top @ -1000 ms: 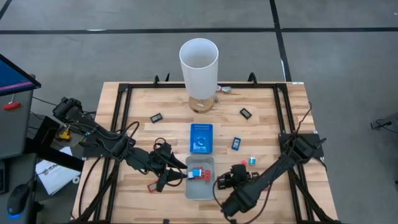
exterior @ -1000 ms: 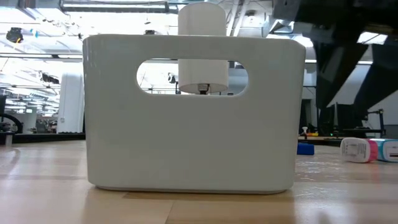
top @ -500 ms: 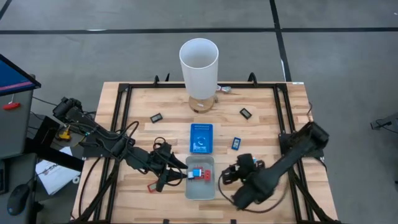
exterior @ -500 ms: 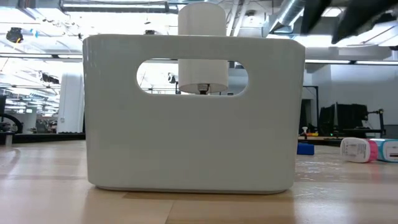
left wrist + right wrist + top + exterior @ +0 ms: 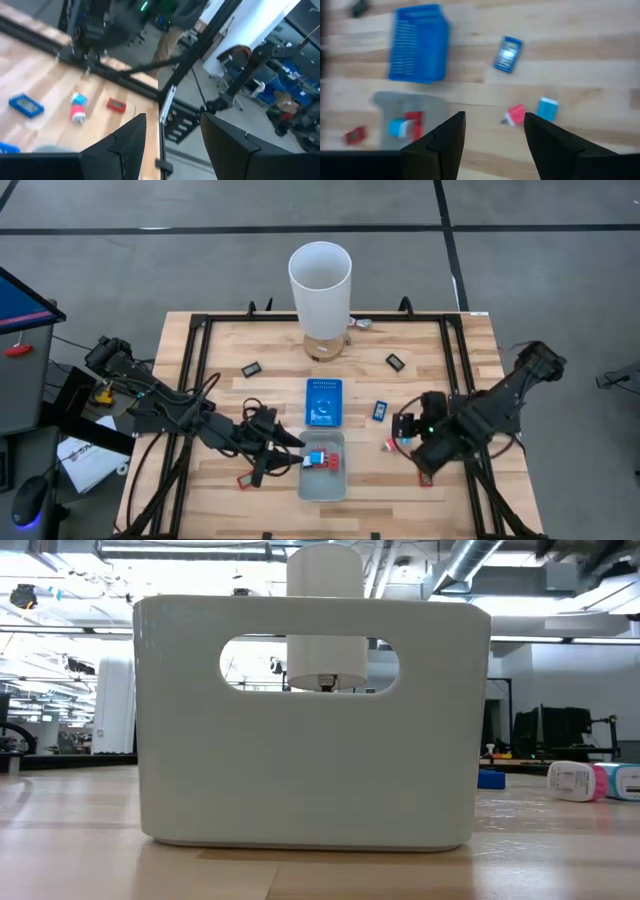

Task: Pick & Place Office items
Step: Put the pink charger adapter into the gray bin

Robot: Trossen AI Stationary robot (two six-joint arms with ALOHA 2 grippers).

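The left arm is held high over the left side of the table and reaches toward the middle. Its left gripper (image 5: 296, 442) points toward the right, and its two dark fingers (image 5: 127, 145) are spread apart with nothing between them. The right arm comes in from the right edge, bent at the elbow. The right gripper (image 5: 402, 427) is up in the air, fingers (image 5: 445, 140) apart and empty.

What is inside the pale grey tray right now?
In the high view the pale grey tray holds a red piece beside a blue and white piece, at its far end. The left gripper overhangs that end's left corner, so anything beneath it is hidden.
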